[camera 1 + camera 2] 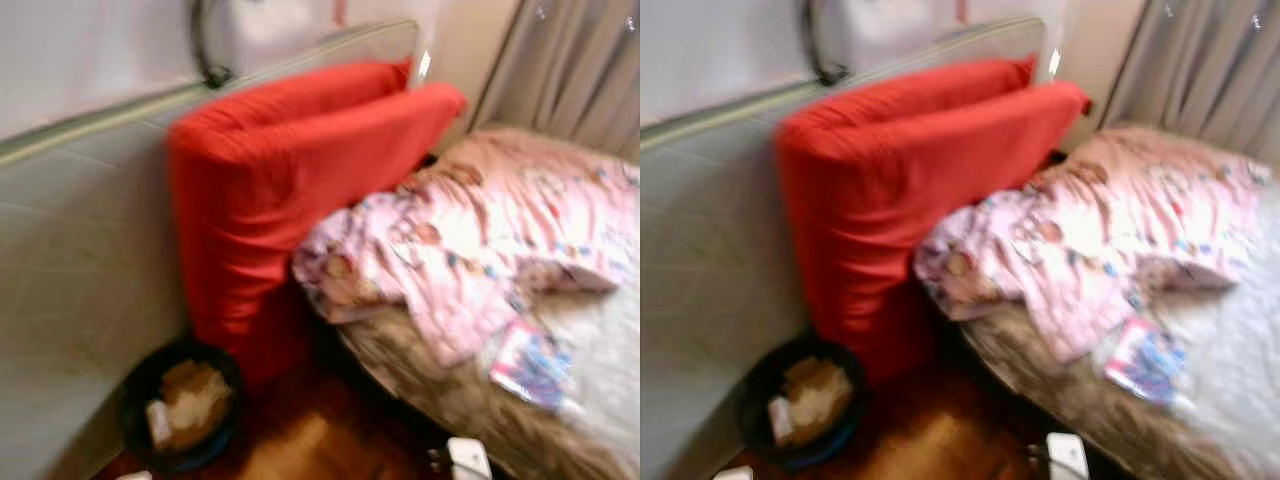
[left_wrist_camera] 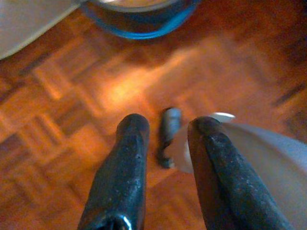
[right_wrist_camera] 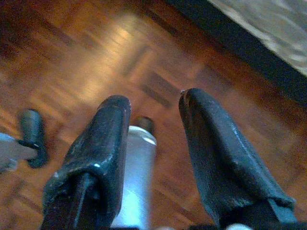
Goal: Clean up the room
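— Parquet floor [image 2: 62, 96] first, warm brown, right under both grippers. What are the hands doing?

— Left gripper [image 2: 165, 127] hangs over the floor with its two black fingers apart and nothing between them. Right gripper [image 3: 153, 108] is the same: fingers spread, gripping nothing, above a silver bottle-like object on the wood floor, with the dark edge of the bed base across one corner of its wrist view.

— And the mess?

— A dark bin [image 1: 180, 405] with a blue rim sits on the floor at the foot of the grey panel [image 1: 80, 260], holding crumpled brownish paper. It shows again at the edge of the left wrist view. Just beside it a big red cushion [image 1: 270, 190] stands upright, leaning on the panel and pressed against the head end of the bed.

— What's on the bed?

— A pink patterned quilt [image 1: 480, 230], rumpled, heaped across the head end and touching the cushion. Near the bed's front edge lies a pink and blue comic or magazine, on the pale sheet just below the quilt. A grey-beige patterned sheet [image 1: 440, 375] hangs over that edge toward the floor.

— Anything else?

— Grey curtains [image 1: 570, 70] behind the far corner of the bed, and a white part of the robot's own right arm by the bed's near edge.
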Tool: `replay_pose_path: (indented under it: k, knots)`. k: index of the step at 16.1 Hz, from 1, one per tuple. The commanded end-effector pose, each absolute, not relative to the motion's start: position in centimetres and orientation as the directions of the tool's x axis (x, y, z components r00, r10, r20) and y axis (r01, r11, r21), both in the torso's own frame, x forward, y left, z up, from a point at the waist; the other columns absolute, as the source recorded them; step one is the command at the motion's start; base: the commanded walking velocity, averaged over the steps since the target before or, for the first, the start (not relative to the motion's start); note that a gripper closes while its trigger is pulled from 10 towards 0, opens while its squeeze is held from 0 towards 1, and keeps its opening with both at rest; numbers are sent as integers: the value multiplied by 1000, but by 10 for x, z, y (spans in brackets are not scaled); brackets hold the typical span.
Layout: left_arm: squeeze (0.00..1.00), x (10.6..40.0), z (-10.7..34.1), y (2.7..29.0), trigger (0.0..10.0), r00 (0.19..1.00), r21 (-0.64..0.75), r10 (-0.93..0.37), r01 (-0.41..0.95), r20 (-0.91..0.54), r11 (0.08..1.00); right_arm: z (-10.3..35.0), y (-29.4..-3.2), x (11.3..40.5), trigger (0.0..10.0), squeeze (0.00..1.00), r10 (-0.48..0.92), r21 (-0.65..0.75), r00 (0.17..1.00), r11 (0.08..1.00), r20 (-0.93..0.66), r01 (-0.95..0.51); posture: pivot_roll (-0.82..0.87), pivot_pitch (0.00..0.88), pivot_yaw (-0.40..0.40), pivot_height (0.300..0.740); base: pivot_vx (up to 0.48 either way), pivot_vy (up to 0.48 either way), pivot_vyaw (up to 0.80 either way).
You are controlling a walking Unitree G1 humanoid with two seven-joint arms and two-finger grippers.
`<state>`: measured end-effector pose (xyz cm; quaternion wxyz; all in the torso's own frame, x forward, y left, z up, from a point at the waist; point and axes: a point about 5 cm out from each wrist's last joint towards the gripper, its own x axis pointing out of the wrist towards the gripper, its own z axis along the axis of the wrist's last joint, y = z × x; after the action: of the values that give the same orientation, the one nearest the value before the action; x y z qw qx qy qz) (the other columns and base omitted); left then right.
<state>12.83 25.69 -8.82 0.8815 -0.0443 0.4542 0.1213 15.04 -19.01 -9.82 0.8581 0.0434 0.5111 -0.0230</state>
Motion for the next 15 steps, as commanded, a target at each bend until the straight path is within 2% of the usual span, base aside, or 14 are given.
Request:
replay_pose_path:
  k: [1, 7, 15]
  knots:
    - [0, 188, -74, 220, 10000, 642, 81, 129, -103, -756, 991, -90, -188, 169, 10000, 0, 18, 156, 547, 966, -837, 207, 42, 42, -4, 740, 0, 0, 0]
    - [0, 202, -68, 214, 10000, 680, 44, 103, -104, -726, 994, -90, -190, 170, 10000, 0, 13, 151, 549, 967, -835, 207, 41, 67, -16, 740, 0, 0, 0]
    - [0, 198, -70, 210, 10000, 684, 43, 77, -68, -726, 997, -89, -192, 171, 10000, 0, 11, 144, 555, 970, -832, 195, 36, 65, -20, 740, 0, 0, 0]
